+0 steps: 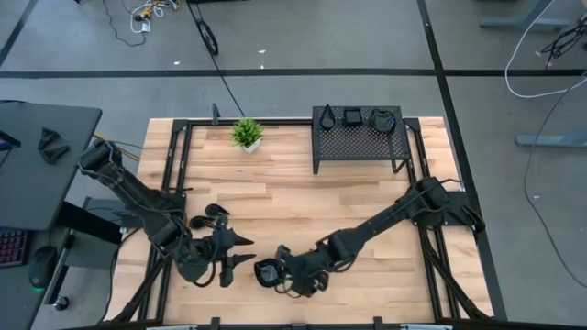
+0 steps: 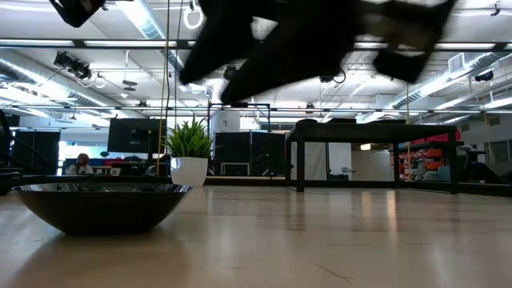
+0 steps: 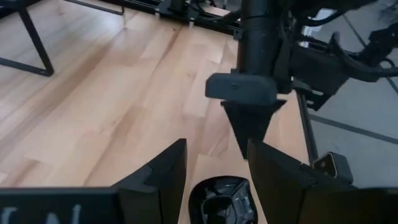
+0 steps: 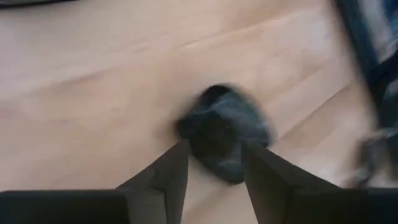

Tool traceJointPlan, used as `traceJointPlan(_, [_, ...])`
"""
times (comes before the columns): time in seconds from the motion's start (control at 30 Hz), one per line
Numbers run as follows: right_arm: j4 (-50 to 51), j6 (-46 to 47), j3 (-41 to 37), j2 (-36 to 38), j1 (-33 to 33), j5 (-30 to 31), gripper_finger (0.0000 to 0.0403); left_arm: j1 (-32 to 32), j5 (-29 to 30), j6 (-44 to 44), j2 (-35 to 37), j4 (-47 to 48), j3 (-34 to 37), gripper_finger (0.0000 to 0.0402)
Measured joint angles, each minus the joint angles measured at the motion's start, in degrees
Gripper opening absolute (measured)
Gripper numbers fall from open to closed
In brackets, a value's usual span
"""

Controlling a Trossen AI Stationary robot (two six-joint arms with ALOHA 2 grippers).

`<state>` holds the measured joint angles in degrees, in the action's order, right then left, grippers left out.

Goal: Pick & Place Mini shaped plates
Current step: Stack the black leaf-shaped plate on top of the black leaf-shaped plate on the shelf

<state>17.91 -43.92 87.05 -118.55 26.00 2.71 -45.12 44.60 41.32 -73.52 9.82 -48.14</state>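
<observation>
One glossy black mini plate (image 1: 268, 272) lies flat on the wooden table near its front edge. It also shows in the low view (image 2: 100, 206), the left wrist view (image 3: 222, 200) and, blurred, the right wrist view (image 4: 224, 134). My right gripper (image 4: 214, 152) is open and slants down over this plate (image 1: 280, 261), its fingers short of it. My left gripper (image 3: 216, 155) is open just to the plate's left (image 1: 240, 252), raised and pointing toward it. Three more mini plates (image 1: 353, 116) rest on top of the black rack.
The black perforated rack (image 1: 359, 139) stands at the far right, with a small potted plant (image 1: 246, 133) to its left. A black frame (image 1: 174, 174) borders the table. Bare wood lies between the rack and both grippers.
</observation>
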Motion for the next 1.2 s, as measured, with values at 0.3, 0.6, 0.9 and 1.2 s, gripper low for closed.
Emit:
traceJointPlan(0.3, [-6.05, -19.02, 0.12, -4.46, -2.98, -3.88, 0.0143, 2.22, -0.25, -0.44, -0.07, -0.02, 0.02, 0.0177])
traceJointPlan(0.6, [-6.34, -29.07, 0.18, -7.87, -3.28, -3.54, 0.0131, 2.2, -0.31, -0.25, -0.09, -0.49, 0.02, 0.0177])
traceJointPlan(0.9, [-9.6, -29.05, 0.11, -7.17, -2.66, 2.13, 0.0114, 2.2, -0.31, -0.63, -0.07, -0.54, 0.02, 0.0177])
traceJointPlan(1.2, [-5.37, -25.0, 0.2, -2.8, -1.36, 7.37, 0.0112, 2.2, -0.32, -0.63, -0.07, -0.25, 0.02, 0.0177])
